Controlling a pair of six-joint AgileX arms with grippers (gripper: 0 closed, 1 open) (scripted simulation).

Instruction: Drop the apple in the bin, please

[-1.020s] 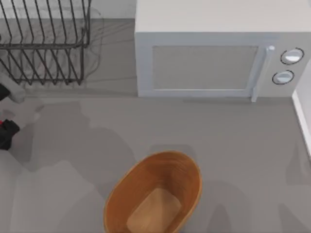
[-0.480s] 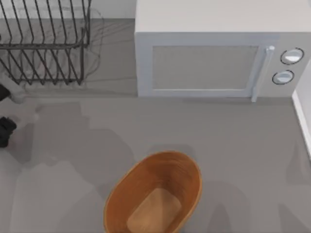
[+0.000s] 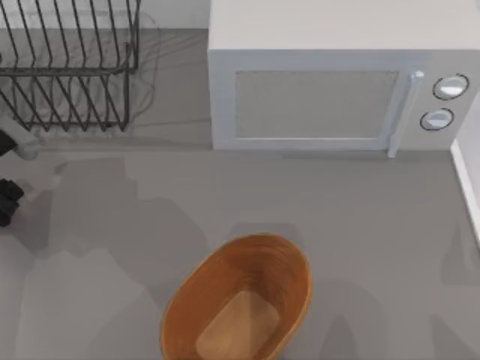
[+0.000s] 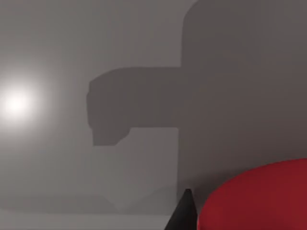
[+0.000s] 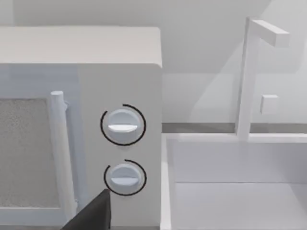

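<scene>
Red fruit: the apple [image 4: 259, 196] is a smooth, bright red ball. In the left wrist view it lies close against one dark fingertip [image 4: 184, 214], with the grey counter and its shadows well behind it.
Left pincer: the left pincer [image 3: 7, 201] is a dark shape at the counter's left edge in the top view. It is well to the left of the microwave and a little nearer the front. It is pinching the apple and holding it off the counter.
Bin: the bin [image 3: 292, 274] is an oval orange-brown wooden basket with ribbed walls and a lighter flat bottom. It stands on the counter in front of the microwave, well apart from it and below its door in the top view. It is upright, and nothing lies in the part of it that shows.
Apple and bin: the two are well apart, with the apple far out to the left of the microwave.
Microwave: the microwave [image 3: 315, 105] is a pale grey box at the back of the counter. It has a mesh door, an upright handle [image 5: 57, 143] and two round dials [image 5: 123, 125] on its right end.
Wire rack: the black wire rack [image 3: 71, 67] stands just left of the microwave.
Sink: the white sink [image 5: 230, 191] sits directly right of the microwave, with a thin white tap [image 5: 247, 72] behind it.
Right pincer: the right pincer [image 5: 93, 215] is near the microwave's dial end and faces it. I cannot tell its state.
Counter: the counter [image 3: 375, 202] is plain grey with soft shadows across it.
</scene>
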